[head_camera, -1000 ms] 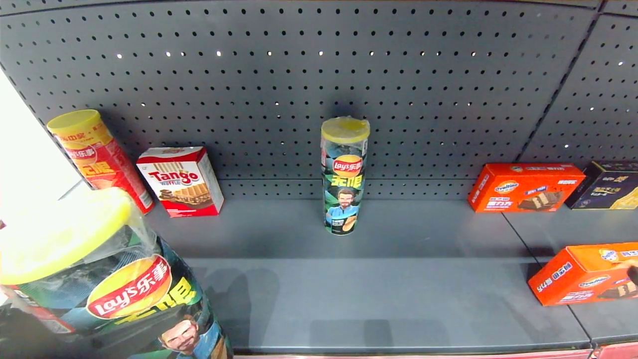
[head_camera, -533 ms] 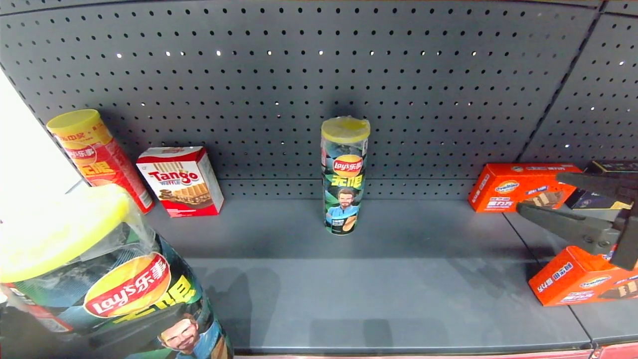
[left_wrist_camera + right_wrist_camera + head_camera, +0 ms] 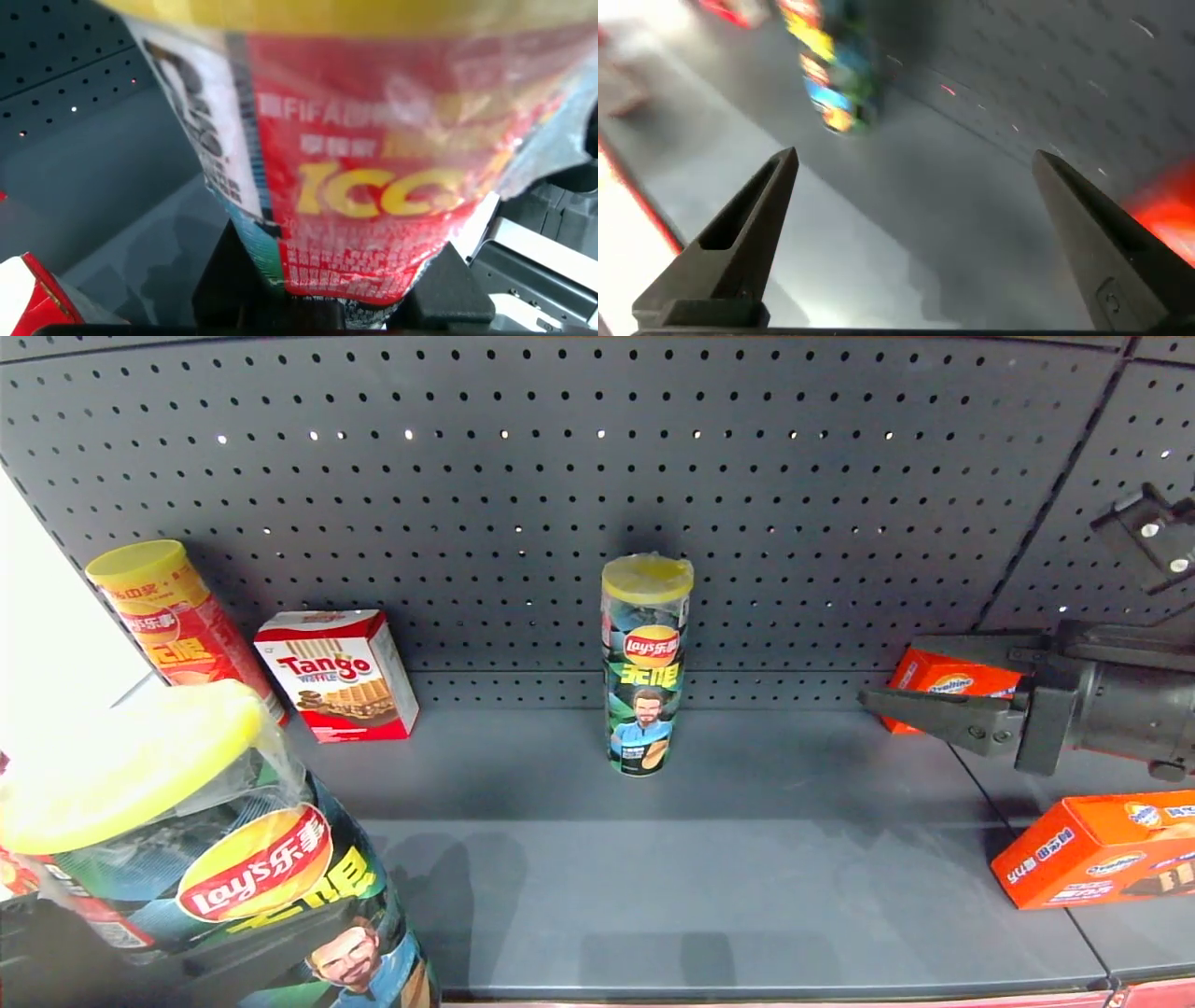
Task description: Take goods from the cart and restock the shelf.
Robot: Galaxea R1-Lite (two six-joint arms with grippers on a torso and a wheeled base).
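My left gripper [image 3: 341, 291] is shut on a chips can [image 3: 187, 859] with a yellow lid, held close at the lower left in front of the grey shelf [image 3: 747, 877]. The left wrist view has the can's red label side [image 3: 355, 168] right before it. A matching chips can [image 3: 646, 663] stands upright at the middle back of the shelf, against the pegboard. My right gripper [image 3: 892, 672] reaches in from the right, level with the shelf's back row, open and holding nothing. Its own view has the fingertips wide apart [image 3: 917, 157], with the standing can [image 3: 836, 79] blurred beyond them.
A red chips can [image 3: 177, 625] and a wafer box [image 3: 338, 674] stand at the back left. An orange box [image 3: 948, 683] sits behind my right gripper, and another orange box [image 3: 1092, 849] lies at the front right. The shelf floor between the middle can and the front edge is bare.
My right gripper has come into the head view from the right, moving left in front of the back orange box. The held can has shifted slightly.
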